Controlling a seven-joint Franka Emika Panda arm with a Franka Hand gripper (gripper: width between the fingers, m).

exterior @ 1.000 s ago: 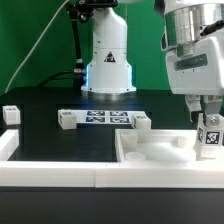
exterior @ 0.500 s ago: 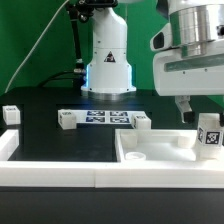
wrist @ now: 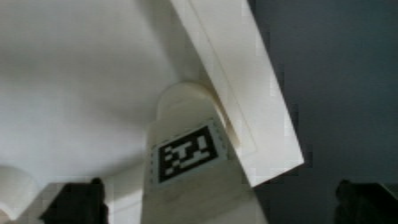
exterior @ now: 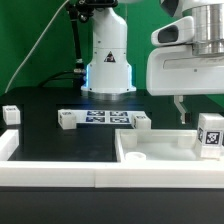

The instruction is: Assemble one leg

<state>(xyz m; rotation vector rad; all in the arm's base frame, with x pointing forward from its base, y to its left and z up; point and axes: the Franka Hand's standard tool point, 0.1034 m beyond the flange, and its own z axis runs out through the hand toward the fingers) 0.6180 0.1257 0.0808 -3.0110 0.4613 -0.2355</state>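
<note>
The leg (exterior: pixel 210 133), a short white post with a black-and-white tag, stands upright at the near right corner of the large white tray-like piece (exterior: pixel 150 150), at the exterior view's right. My gripper (exterior: pixel 197 108) hangs above the leg, open and empty, with one dark finger (exterior: pixel 181 108) showing. In the wrist view the leg (wrist: pixel 187 150) rises against the tray's rim (wrist: pixel 240 90). It sits between my dark fingertips (wrist: pixel 75 203), below my gripper (wrist: pixel 219 205), and neither fingertip touches it.
Other small white posts lie on the black table: one at the far left (exterior: pixel 10 114) and two (exterior: pixel 66 120) (exterior: pixel 141 122) at the ends of the marker board (exterior: pixel 105 118). The robot base (exterior: pixel 108 60) stands behind. A white wall (exterior: pixel 60 172) runs along the front.
My gripper has opened wider and shifted slightly toward the exterior view's left. The leg stays standing in the tray's corner.
</note>
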